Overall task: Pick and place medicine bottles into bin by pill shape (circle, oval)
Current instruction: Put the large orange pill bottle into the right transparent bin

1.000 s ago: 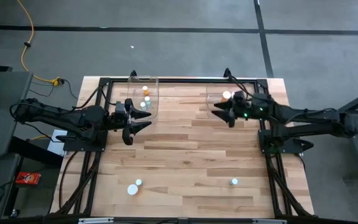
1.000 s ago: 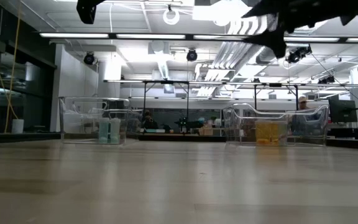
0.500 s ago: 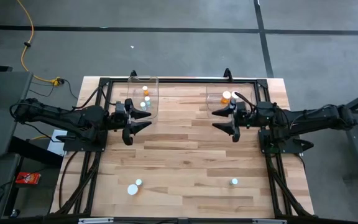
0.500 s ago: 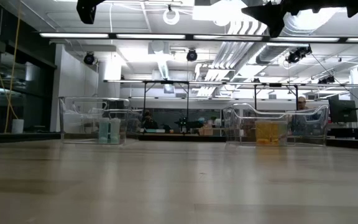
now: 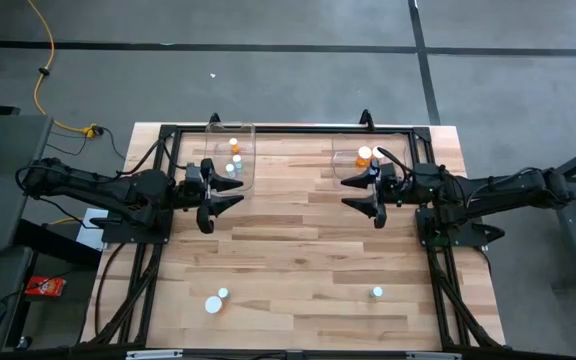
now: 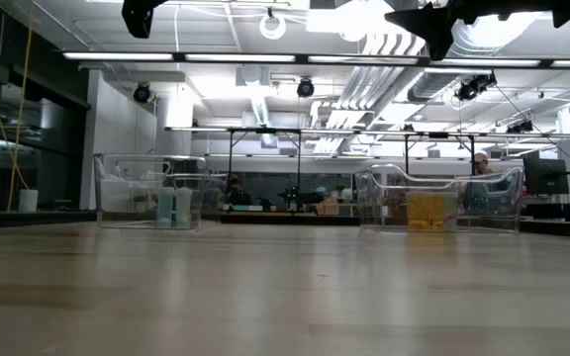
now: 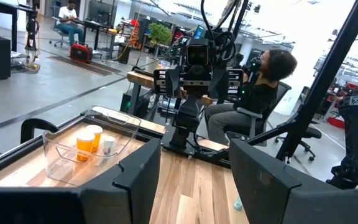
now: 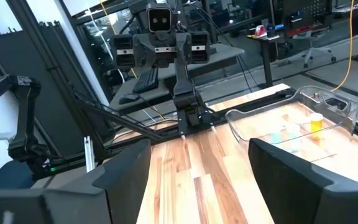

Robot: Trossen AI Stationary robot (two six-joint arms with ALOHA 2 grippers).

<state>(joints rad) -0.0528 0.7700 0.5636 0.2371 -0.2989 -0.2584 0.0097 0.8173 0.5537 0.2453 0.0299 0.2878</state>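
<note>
Right end effector (image 5: 372, 193) now drawn back from over the right bin (image 5: 353, 160), hanging just in front of it, fingers spread, nothing held; unchanged over the last half second. Left end effector (image 5: 224, 193) unmoved beside the left bin (image 5: 231, 155), fingers parted, empty. Medicine bottles (image 5: 234, 146) in both bins; three bottles (image 5: 224, 294) remaining on the near table (image 5: 298, 260), same spots as before.

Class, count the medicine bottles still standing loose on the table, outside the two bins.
3: two together near the table's front left, one at the front right. Others are already in the bins; some may be hidden.
</note>
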